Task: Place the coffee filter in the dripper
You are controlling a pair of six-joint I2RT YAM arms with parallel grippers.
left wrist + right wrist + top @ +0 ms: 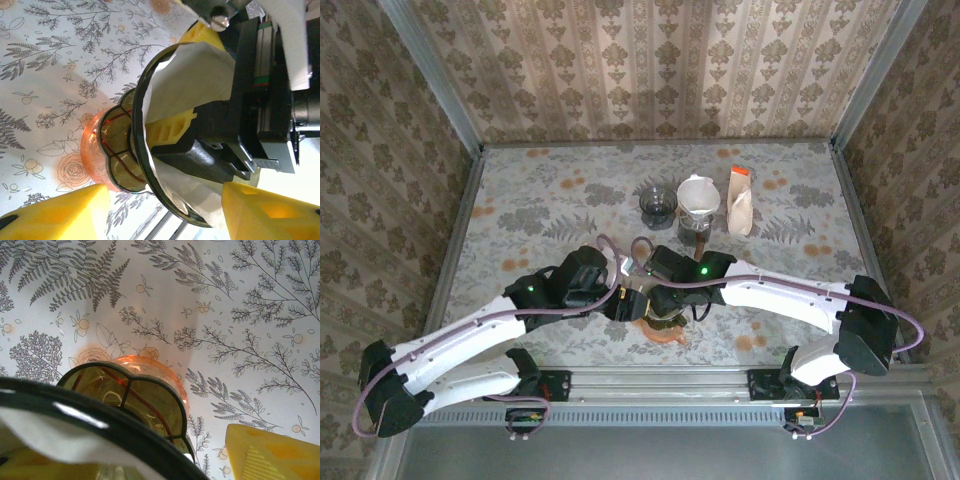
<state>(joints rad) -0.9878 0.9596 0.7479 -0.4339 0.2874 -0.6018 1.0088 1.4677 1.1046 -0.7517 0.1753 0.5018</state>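
Near the front edge of a smooth tabletop [570,200] printed with grey ferns and orange blossoms, between the two arms: a cone-shaped dripper [120,155] of smoky transparent glass. Scalloped along the lower wall, traced with thin red lines, ringed by a glossy black rim, seated on a translucent orange base.

Inside the cone: a thin white paper coffee filter [195,75], matte and creased, laid against the inner wall, its edge inside the rim.

Right gripper [667,303], black-bodied with blocky yellow plastic fingers: parted, straddling the rim, one finger [170,130] down inside the cone against the paper, the other finger [270,455] outside the glass. Nothing clamped.

Left gripper [162,200]: yellow fingers spread wide on either side of the dripper's top rim, holding nothing; contact with the glass impossible to tell.

Farther back on the tabletop: a smoky glass cup [658,203], a white cone atop a dark glass server [698,205], and a tan paper pouch [740,200] with an orange top.
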